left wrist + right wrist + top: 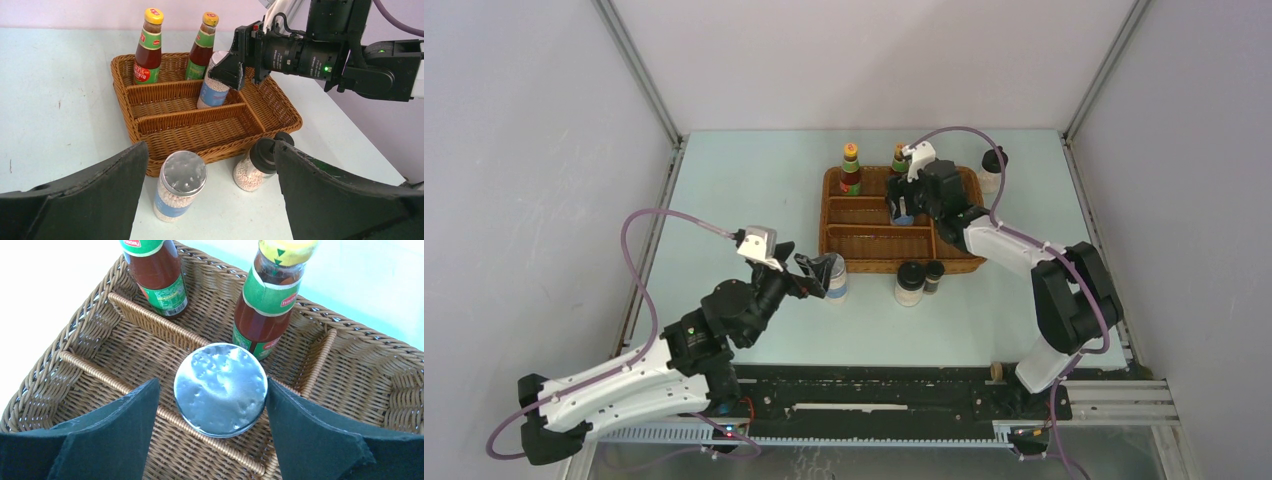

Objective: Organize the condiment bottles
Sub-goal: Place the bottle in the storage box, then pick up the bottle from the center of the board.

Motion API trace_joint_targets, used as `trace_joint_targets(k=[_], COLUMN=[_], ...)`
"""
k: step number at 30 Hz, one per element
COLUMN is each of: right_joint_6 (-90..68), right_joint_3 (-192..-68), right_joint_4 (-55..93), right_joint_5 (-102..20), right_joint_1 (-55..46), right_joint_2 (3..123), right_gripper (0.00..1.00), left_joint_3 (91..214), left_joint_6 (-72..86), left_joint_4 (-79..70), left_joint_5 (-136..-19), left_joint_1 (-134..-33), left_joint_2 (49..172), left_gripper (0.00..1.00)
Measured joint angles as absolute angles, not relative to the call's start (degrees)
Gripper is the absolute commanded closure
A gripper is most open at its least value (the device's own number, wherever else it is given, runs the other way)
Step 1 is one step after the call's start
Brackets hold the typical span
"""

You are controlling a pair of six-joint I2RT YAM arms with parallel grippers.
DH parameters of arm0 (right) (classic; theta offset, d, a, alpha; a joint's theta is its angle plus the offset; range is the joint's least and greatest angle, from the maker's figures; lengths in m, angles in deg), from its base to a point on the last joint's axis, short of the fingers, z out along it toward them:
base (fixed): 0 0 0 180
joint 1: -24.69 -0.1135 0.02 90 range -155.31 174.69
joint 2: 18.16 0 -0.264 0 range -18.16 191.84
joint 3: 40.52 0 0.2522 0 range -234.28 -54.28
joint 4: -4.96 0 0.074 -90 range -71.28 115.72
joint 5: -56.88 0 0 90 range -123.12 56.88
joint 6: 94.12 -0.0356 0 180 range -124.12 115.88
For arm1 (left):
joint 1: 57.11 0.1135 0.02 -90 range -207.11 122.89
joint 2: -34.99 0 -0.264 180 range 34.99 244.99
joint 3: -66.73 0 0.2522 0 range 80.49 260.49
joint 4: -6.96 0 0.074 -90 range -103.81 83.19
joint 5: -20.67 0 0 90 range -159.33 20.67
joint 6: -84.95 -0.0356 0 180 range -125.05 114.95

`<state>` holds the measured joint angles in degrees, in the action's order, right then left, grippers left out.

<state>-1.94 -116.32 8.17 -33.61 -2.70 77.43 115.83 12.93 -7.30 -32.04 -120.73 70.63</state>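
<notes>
Brown wicker forms the divided tray (874, 266) at the centre of the pale table (744, 200) in the top view. In its far row the left sauce bottle (148, 47) and the right sauce bottle (202, 47), both dark with yellow caps, stand upright. Just in front of the right one, the right gripper (904, 203) is opening around a shaker (214, 87), silver-topped and tilted, its base down in the tray's middle row. At lower centre of the left wrist view the left gripper (210, 152) is released, its fingers wide apart on either side of the table shaker (180, 185) without touching it. This shaker stands on the table just outside the tray's near wall. To its right, by the same wall, stand a white black-capped bottle (255, 167) and a tiny dark bottle (934, 276). A second white bottle (992, 170) stands on the table near the tray's far right corner.
</notes>
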Motion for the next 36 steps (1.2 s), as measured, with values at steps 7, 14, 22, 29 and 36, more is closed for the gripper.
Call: trace_joint_targets(k=[7, 14, 22, 29, 36], right_joint_6=[-1.81, -1.46, -1.44, -1.92, -2.80], right_joint_3=[-117.08, -120.27, -122.28, -122.28, -122.26], right_joint_4=[8.15, 8.11, 7.32, 9.18, 11.30], right_joint_5=[-33.59, -33.54, -33.54, -30.68, -27.58], right_joint_1=[-2.70, -2.70, -2.70, -2.70, -2.92], right_joint_2=[77.47, 77.49, 77.41, 73.89, 63.50], right_gripper=[0.10, 0.01, 0.00, 0.00, 0.00], left_joint_3=[115.83, 115.83, 115.83, 115.78, 113.20], left_joint_6=[12.95, 12.93, 12.99, 14.57, 15.51], left_joint_4=[-7.28, -7.34, -7.95, -8.61, -7.78], left_joint_5=[-31.64, -30.53, -30.00, -29.30, -29.26], left_joint_1=[-120.73, -120.73, -120.73, -120.73, -120.86], left_joint_2=[71.88, 74.17, 75.53, 77.17, 81.91], left_gripper=[0.00, 0.00, 0.00, 0.00, 0.00])
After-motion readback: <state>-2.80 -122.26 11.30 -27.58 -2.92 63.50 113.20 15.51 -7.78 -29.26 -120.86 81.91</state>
